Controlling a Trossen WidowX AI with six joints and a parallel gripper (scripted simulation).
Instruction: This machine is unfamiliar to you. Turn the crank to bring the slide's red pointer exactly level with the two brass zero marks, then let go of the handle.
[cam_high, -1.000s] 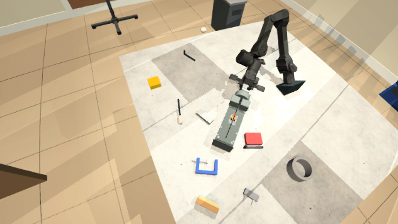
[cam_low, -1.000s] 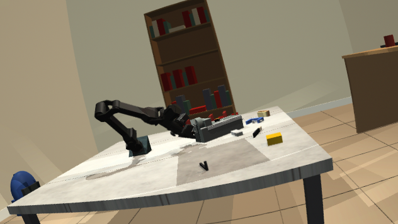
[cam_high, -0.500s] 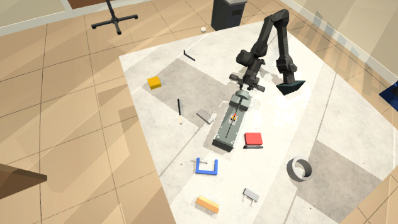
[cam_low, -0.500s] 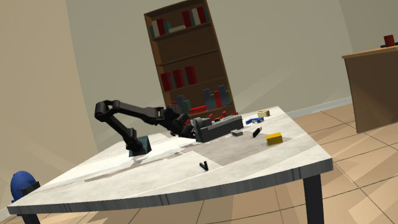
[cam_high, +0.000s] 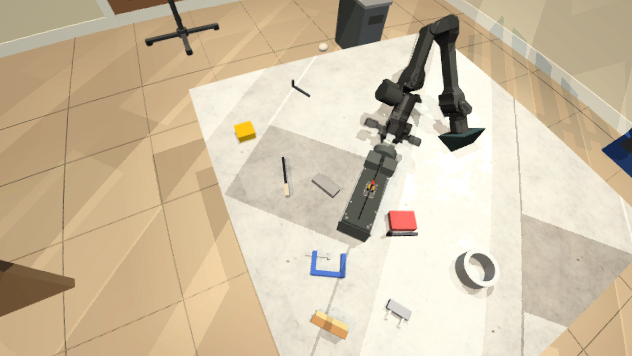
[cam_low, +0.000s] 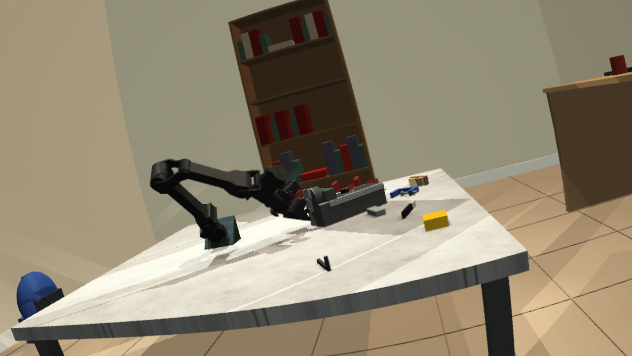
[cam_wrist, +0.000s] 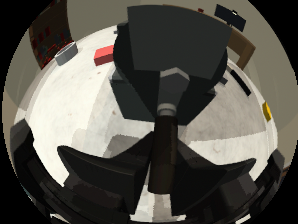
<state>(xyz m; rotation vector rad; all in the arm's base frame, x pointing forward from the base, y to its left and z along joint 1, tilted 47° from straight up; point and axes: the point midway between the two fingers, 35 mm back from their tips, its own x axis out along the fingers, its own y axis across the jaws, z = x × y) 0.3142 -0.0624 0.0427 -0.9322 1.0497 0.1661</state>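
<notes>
Pale tabletop (cam_high: 440, 310) (cam_low: 280, 280) bears the dark machine (cam_high: 362, 205) (cam_low: 350, 202) (cam_wrist: 175, 40); the end effector (cam_high: 391, 137) (cam_low: 304, 212) (cam_wrist: 160, 136) grips its crank handle (cam_wrist: 165, 145); no lettering I can read.

Walls (cam_high: 565, 55) (cam_low: 450, 90) were plain beige to grey-green, with a pale baseboard (cam_high: 55, 41) (cam_low: 505, 168). Floor (cam_high: 115, 200) (cam_low: 380, 320): tan square tiles, crossed by slanting light streaks. A tilted-looking brown bookcase (cam_low: 351, 90) held red, green, grey and white books. A wooden desk (cam_low: 595, 145) stood at the exterior view's right edge.
</notes>
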